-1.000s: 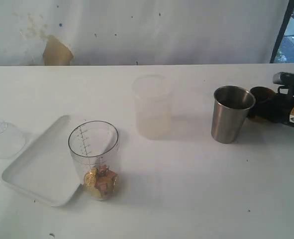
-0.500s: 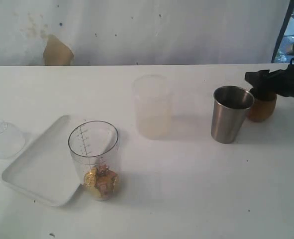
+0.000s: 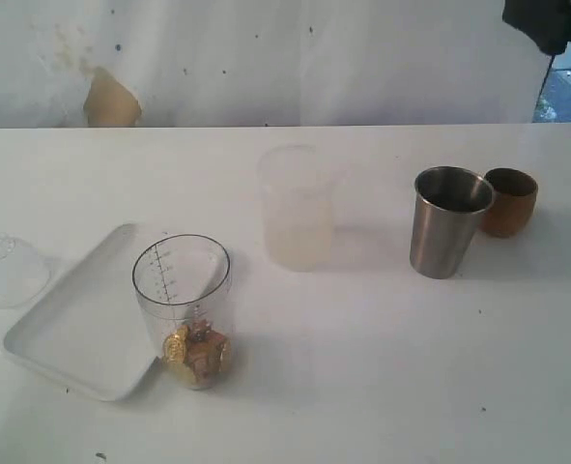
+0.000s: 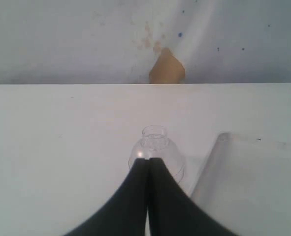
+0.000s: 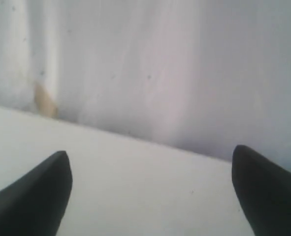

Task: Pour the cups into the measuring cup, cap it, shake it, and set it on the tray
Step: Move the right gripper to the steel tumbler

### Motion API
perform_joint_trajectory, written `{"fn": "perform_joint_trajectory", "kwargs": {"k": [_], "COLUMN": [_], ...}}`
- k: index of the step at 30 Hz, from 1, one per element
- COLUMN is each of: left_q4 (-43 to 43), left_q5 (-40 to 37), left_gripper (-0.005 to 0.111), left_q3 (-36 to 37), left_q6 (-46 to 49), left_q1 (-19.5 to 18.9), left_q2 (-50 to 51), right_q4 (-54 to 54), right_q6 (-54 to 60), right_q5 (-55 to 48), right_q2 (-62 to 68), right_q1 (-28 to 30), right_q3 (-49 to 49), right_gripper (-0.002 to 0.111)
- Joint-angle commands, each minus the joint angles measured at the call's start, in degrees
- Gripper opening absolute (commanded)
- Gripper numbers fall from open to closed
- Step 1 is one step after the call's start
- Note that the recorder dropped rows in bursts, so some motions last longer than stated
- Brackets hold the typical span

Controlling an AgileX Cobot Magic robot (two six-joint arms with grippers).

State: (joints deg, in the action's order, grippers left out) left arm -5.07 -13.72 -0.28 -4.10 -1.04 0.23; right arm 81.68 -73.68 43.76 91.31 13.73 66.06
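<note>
Bright, even light washes out the white table (image 3: 362, 387); the right wrist view looks soft, perhaps unfocused.

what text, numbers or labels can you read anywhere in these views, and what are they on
Measuring cup: a printed scale of tick marks with small figures beside it, too small to read.
Steel tumbler, brown cup, frosted cup, tray, clear domed lid: no writing visible.
Nothing is legible in any view.

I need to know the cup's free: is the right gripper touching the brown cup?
Apart. The exterior view shows the right gripper up in the top corner, bare wall and table between it and the brown cup.
</note>
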Motion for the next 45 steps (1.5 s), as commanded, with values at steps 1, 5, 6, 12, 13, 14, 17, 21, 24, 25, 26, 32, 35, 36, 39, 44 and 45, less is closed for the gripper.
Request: {"fn": "perform_joint_trajectory", "kwargs": {"k": [1,5,6,12,13,14,17,21,24,25,26,32,35,36,39,44,45], "left_q4": [0.4,0.4,0.4,0.4,0.4,0.4,0.4,0.4,0.4,0.4,0.4,0.4,0.4,0.4,0.4,0.4,0.4], "left_q5": [0.2,0.2,0.2,0.2,0.2,0.2,0.2,0.2,0.2,0.2,0.2,0.2,0.2,0.2,0.2,0.2,0.2], "left_gripper": [0.0,0.0,0.0,0.0,0.0,0.0,0.0,0.0,0.0,0.0,0.0,0.0,0.0,0.0,0.0,0.0,0.0], "left_q3": [0.3,0.3,0.3,0.3,0.3,0.3,0.3,0.3,0.3,0.3,0.3,0.3,0.3,0.3,0.3,0.3,0.3], "left_q6": [0.0,0.0,0.0,0.0,0.0,0.0,0.0,0.0,0.0,0.0,0.0,0.0,0.0,0.0,0.0,0.0,0.0], "left_q1": [0.5,0.5,0.5,0.5,0.5,0.5,0.5,0.5,0.5,0.5,0.5,0.5,0.5,0.5,0.5,0.5,0.5], "left_q2": [-0.2,-0.2,-0.2,-0.2,-0.2,-0.2,-0.2,-0.2,-0.2,-0.2,-0.2,-0.2,-0.2,-0.2,-0.2,-0.2,-0.2], "right_q4": [18.3,17.9,17.9,17.0,16.4,16.3,16.8,17.1,18.3,18.3,18.3,18.3,11.6,9.5,2.8,-10.9,-13.2], "right_q6": [-11.5,-8.5,-7.7,-11.5,-12.8,-13.9,-14.1,-14.1,-13.6,-13.5,-12.5,-3.1,3.9,7.0,17.2,31.4,34.2], "right_q5": [8.5,20.6,21.9,18.8,17.1,15.7,13.0,10.5,9.3,9.2,9.0,5.4,3.4,3.4,4.8,2.3,2.5], "right_q2": [-0.6,-0.4,-0.4,-0.4,-0.4,-0.4,-0.4,-0.4,-0.4,-0.4,-0.4,-0.2,-0.2,-0.2,-0.2,1.6,2.5], "right_q1": [0.1,0.1,0.1,0.1,0.0,0.0,-0.8,-2.9,-3.5,-3.5,-3.5,-3.5,-3.5,-3.5,-3.5,-3.5,-3.5], "right_q3": [-2.7,-5.3,-5.6,-5.6,-5.6,-5.6,-5.6,-5.6,-5.6,-5.6,-5.7,-10.9,-14.4,-15.7,-20.2,-26.3,-27.2], "right_gripper": [0.081,0.081,0.081,0.085,0.088,0.091,0.096,0.099,0.099,0.099,0.099,0.099,0.099,0.099,0.099,0.099,0.099]}}
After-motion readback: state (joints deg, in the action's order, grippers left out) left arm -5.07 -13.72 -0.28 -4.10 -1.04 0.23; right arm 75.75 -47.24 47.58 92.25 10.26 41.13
